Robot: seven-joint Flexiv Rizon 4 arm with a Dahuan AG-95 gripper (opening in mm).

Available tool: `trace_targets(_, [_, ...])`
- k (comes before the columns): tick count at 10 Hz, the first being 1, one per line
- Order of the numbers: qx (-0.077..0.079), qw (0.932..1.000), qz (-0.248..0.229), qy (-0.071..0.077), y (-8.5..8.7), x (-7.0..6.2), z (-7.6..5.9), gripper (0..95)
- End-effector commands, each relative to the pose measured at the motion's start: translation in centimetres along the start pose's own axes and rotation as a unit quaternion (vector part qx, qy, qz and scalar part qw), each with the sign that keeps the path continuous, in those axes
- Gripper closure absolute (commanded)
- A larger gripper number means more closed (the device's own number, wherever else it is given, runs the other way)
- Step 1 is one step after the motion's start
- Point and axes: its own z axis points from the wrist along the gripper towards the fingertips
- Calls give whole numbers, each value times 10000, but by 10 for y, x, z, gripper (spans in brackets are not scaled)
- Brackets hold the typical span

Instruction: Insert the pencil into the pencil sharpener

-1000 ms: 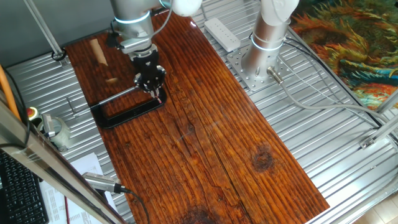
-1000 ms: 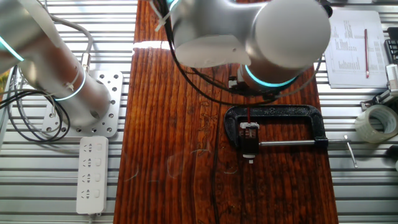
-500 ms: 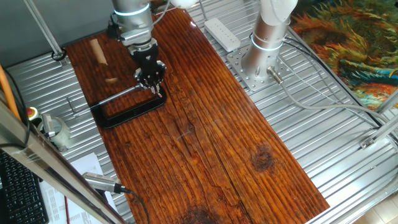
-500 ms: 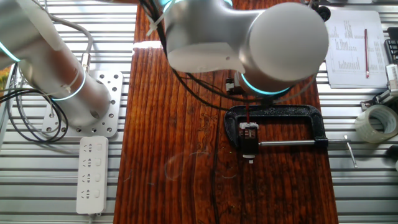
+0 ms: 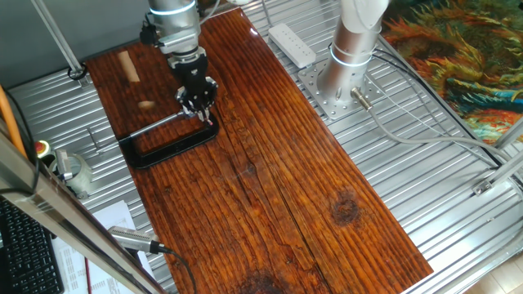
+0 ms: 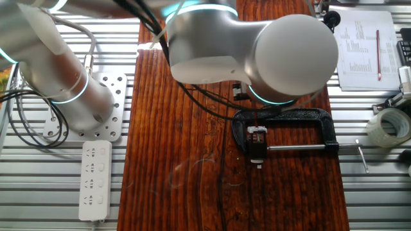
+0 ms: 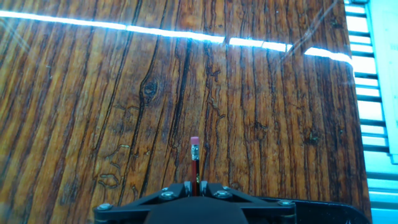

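Observation:
In the hand view my gripper (image 7: 198, 185) is shut on the pencil (image 7: 196, 163), a thin red stick whose pink eraser end points away over the wood. In the one fixed view the gripper (image 5: 201, 112) hangs low over the jaw end of the black C-clamp (image 5: 163, 147). In the other fixed view the arm hides the gripper. There the pencil (image 6: 256, 119) shows as a thin red line that runs down to the small black pencil sharpener (image 6: 257, 142), which the C-clamp (image 6: 302, 115) holds. I cannot tell whether the pencil's end is inside it.
Two pale reflections show on the board behind the clamp. The arm's base (image 5: 343, 57) and a white power strip (image 5: 292, 43) stand right of the board. A tape roll (image 6: 388, 125) and papers lie beyond the clamp's handle.
The arm has shifted slightly toward the far end of the board, with the pencil still gripped. The pencil still lines up with the sharpener.

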Motion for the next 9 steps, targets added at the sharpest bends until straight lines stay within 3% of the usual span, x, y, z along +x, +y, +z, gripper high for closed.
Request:
trace_targets(1, [14, 10000, 6, 37, -1, 1, 1, 950])
trace_targets(9, [63, 9999, -84, 83, 2, 16, 7, 950])
